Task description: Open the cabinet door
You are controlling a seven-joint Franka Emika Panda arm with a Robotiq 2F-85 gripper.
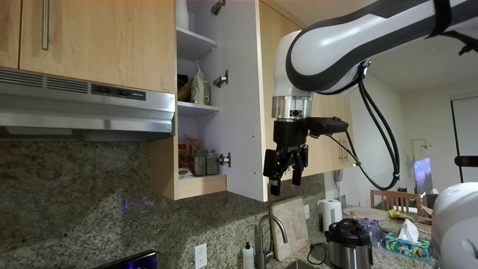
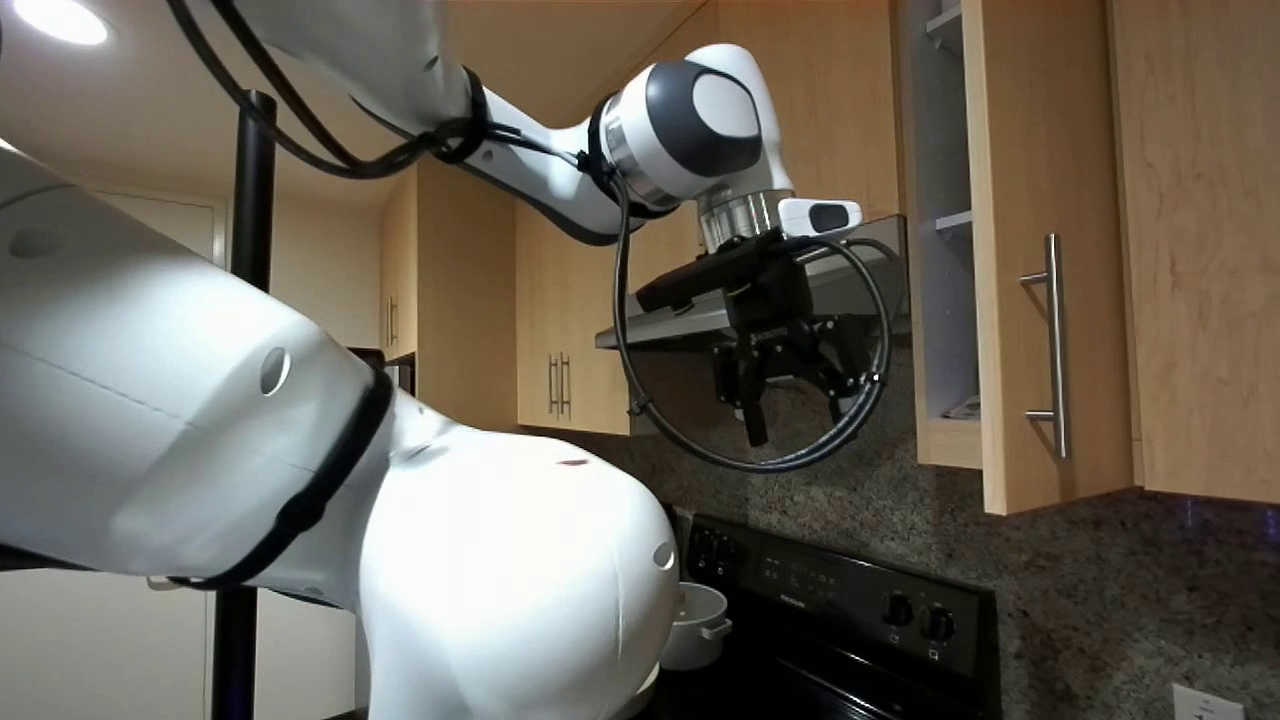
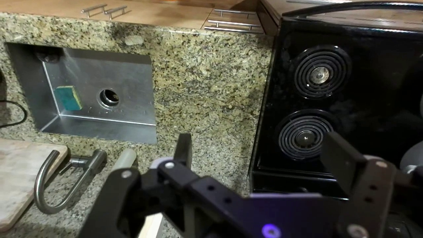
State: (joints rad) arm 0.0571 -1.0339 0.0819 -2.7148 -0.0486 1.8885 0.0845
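Though wide open, the cabinet door (image 1: 242,106) near the gripper (image 1: 286,184), its jaws apart.

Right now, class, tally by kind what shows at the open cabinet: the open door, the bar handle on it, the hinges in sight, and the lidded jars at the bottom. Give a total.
Open door: 1
Handle: 1
Hinges in sight: 3
Jars: 2
Total: 7
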